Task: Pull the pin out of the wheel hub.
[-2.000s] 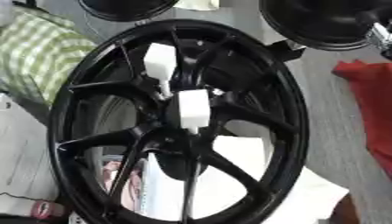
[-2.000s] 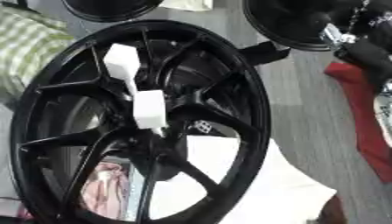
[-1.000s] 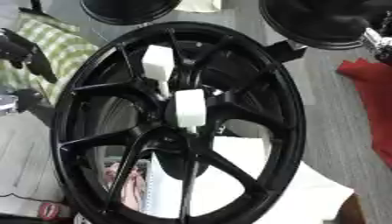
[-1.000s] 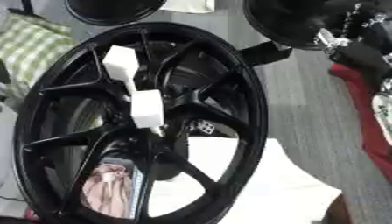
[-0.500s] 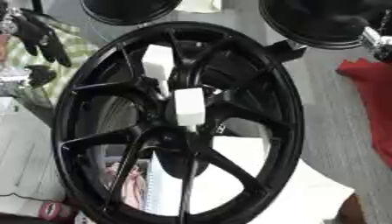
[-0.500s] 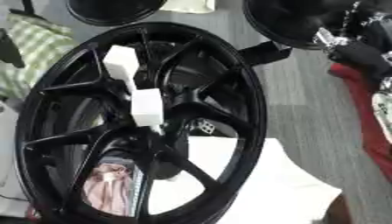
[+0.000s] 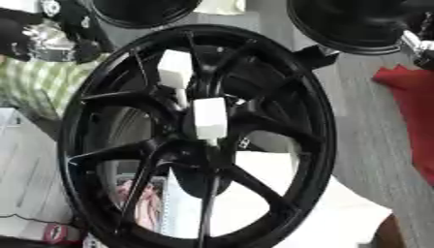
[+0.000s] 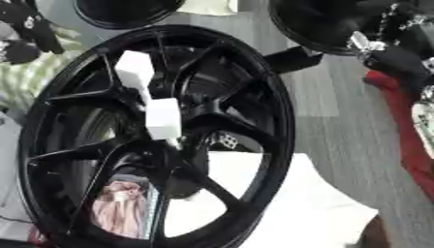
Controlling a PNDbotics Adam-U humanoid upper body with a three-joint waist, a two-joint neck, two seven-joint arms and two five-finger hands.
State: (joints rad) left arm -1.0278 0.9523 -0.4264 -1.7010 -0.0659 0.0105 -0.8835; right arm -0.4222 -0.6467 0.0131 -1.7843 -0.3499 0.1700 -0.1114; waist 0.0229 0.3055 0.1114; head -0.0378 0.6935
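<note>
The left hand [image 7: 51,29] has moved in at the upper left since a second ago, just beside the black wheel hub [image 7: 199,140]; its fingers cannot be made out. Two white pins [image 7: 209,117] stand at the hub's centre, untouched. The right hand [image 8: 398,53] is blurred at upper right.

left robot hand [image 7: 59,29] at upper left — fingers blurred, right robot hand [image 8: 398,48] at upper right
</note>
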